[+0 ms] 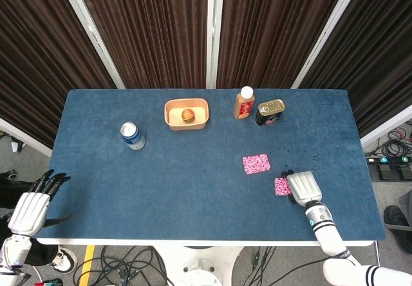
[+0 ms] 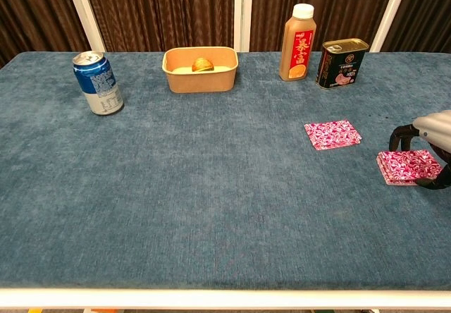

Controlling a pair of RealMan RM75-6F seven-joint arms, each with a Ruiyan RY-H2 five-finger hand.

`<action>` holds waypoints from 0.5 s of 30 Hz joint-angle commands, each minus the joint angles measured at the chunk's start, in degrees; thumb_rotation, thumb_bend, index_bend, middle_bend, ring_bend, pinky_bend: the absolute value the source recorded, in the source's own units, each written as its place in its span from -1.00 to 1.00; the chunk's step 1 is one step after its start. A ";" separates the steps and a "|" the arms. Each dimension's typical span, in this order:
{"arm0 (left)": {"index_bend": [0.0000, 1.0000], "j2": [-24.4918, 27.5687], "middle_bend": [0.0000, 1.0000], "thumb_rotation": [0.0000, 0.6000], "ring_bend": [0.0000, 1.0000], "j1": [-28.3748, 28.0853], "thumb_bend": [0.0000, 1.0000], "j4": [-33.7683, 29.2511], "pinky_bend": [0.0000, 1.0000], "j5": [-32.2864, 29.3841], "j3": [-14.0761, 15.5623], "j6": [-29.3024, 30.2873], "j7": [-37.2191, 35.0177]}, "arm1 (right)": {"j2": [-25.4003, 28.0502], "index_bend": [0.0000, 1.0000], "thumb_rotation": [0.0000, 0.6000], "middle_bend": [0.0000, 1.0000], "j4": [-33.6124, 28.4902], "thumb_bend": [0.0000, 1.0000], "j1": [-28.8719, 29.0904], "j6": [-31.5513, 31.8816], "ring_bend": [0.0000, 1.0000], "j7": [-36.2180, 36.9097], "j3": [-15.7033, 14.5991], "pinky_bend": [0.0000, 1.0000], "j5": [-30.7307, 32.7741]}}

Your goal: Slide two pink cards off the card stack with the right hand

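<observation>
A pink patterned card stack (image 2: 407,166) lies near the table's right front, partly under my right hand (image 2: 430,144). In the head view the stack (image 1: 281,187) shows just left of the right hand (image 1: 302,187), whose dark fingers curl down around it and rest at its front and back edges. A thin pile of pink cards (image 1: 256,163) lies flat on the blue cloth to the stack's upper left, also seen in the chest view as the loose cards (image 2: 332,134). My left hand (image 1: 31,207) hangs off the table's left front corner, fingers spread, holding nothing.
A blue soda can (image 1: 132,136) stands at the left. At the back are a tan bowl (image 1: 187,114) with a small bun, an orange-labelled bottle (image 1: 244,103) and a dark tin (image 1: 270,112). The table's front edge (image 1: 206,241) runs close to the right hand.
</observation>
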 commanded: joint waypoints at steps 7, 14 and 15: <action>-0.65 0.05 -0.70 1.00 -0.95 0.03 -0.99 -0.07 -0.63 0.05 0.00 0.12 0.04 | 1.50 -0.12 1.00 -0.18 -0.69 -0.51 1.29 -0.27 0.48 0.25 2.76 0.54 1.12; -0.65 0.19 -0.70 1.00 -0.95 0.06 -0.99 -0.27 -0.63 -0.12 -0.07 0.09 0.30 | -0.50 -0.12 1.00 -0.18 4.23 -0.51 5.09 -2.85 0.48 -1.83 6.22 0.54 4.47; -0.65 0.18 -0.70 1.00 -0.95 0.09 -0.99 -0.26 -0.63 -0.16 -0.05 0.06 0.38 | -1.31 -0.12 1.00 -0.18 5.63 -0.51 5.81 -3.50 0.48 -2.20 6.72 0.54 5.32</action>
